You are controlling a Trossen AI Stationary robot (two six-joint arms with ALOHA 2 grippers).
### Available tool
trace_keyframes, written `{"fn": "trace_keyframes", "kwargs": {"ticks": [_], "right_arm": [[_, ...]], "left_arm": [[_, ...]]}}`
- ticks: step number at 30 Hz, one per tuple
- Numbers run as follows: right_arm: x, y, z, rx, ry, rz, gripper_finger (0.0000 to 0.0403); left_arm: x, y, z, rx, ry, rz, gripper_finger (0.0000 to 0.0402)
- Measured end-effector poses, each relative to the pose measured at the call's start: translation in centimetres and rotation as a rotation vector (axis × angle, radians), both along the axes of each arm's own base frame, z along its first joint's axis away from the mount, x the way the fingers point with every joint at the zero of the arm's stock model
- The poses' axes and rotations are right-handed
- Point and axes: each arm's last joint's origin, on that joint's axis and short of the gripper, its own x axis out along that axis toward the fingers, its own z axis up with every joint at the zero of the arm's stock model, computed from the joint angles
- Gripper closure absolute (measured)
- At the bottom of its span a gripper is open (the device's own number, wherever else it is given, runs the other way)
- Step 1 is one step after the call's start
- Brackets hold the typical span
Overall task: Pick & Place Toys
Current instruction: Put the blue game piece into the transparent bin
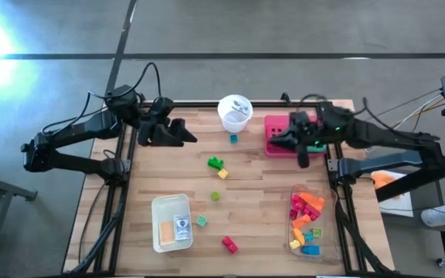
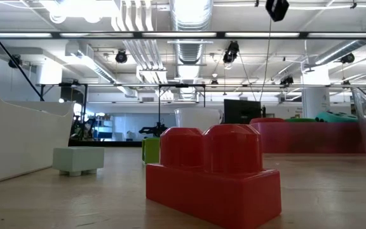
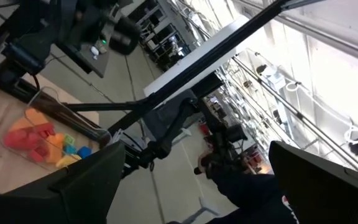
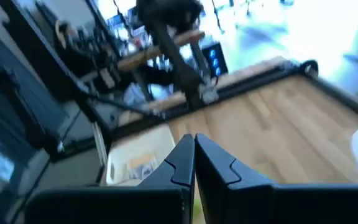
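Toys lie loose on the wooden table: a teal brick, a green brick, a yellow one, a small green one, a pale green brick and a red brick, which stands large in the low view. My left gripper hovers open and level at the far left, holding nothing. My right gripper is shut and empty, held level above the pink tray. Both are clear of the toys.
A white cup stands at the far edge between the grippers. A white tray with cards sits near left. A clear tray with several bricks lies near right, also in the left wrist view.
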Motion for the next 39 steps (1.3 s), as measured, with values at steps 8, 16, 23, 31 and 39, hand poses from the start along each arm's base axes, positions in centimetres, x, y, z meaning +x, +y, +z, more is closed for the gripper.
{"fn": "trace_keyframes", "kwargs": {"ticks": [8,16,23,31,39], "right_arm": [[3.4,1.7,-0.8,-0.131,0.074,0.066,0.0395],[5.7,2.6,-2.7,-0.004,0.188,0.077,0.0395],[8.4,2.4,-5.6,0.068,0.308,0.049,0.0395],[10.9,2.3,-8.2,0.104,0.364,0.029,0.0395],[12.7,0.5,-9.5,0.294,0.332,-0.121,0.0395]], "left_arm": [[0.0,0.0,-0.1,0.049,-0.02,0.002,0.0003],[0.0,0.1,-1.6,0.121,0.079,0.028,0.0003],[-0.2,0.2,-2.8,0.138,0.199,0.079,0.0003],[-0.5,0.0,-3.4,0.132,0.263,0.07,0.0003],[-2.1,-0.6,-2.4,0.137,0.227,0.07,0.0003]]}}
